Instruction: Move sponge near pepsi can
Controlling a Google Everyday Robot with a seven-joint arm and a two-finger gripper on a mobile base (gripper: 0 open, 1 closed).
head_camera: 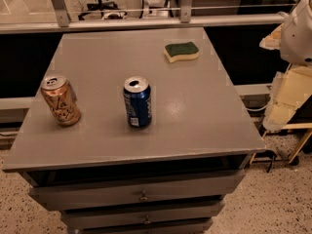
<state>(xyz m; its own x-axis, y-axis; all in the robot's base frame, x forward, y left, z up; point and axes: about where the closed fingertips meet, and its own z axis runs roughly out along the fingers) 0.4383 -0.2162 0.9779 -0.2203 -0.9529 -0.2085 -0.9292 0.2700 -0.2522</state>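
Observation:
The sponge point(181, 51), dark green on top over pale yellow foam, lies flat at the far right of the grey table top point(195, 111). The pepsi can point(137, 102), dark blue with a silver top, stands upright near the middle front of the table. The sponge is well apart from the can, behind it and to its right. My arm point(298, 30) is at the right edge of the view, off the table. My gripper point(282, 112) hangs at the arm's lower end, beside the table's right edge and far from the sponge and the can.
An orange-tan can point(60, 100) stands upright at the front left of the table. The table has drawers point(141, 195) below its front edge. A railing point(146, 22) runs behind the table. The floor is speckled.

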